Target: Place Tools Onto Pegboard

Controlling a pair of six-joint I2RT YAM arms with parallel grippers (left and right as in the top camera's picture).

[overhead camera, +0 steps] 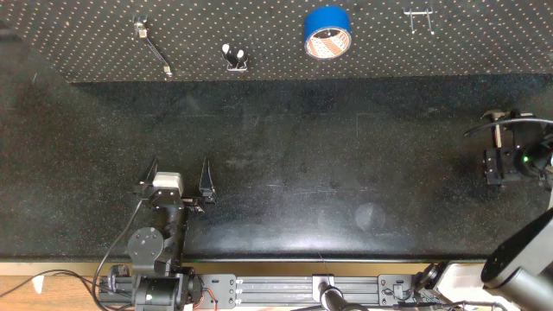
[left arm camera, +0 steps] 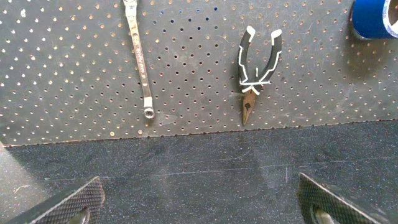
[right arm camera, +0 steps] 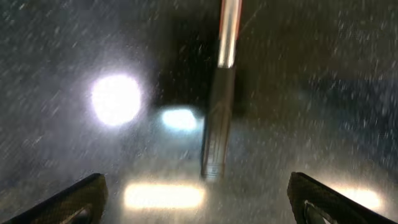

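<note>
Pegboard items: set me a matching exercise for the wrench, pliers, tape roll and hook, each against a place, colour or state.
Things:
1 wrench
2 pliers
3 tape roll
4 hook

Descriptions:
A blue, hanging between two other items
B black handles edged in white, tip down
C leftmost on the pegboard
D bare, farthest right

Pairs: 1-C, 2-B, 3-A, 4-D

Wrench (left arm camera: 140, 59) shiny metal; pegboard (left arm camera: 62, 74) matt, perforated; tabletop (overhead camera: 302, 164) dark, speckled, slightly glossy.
</note>
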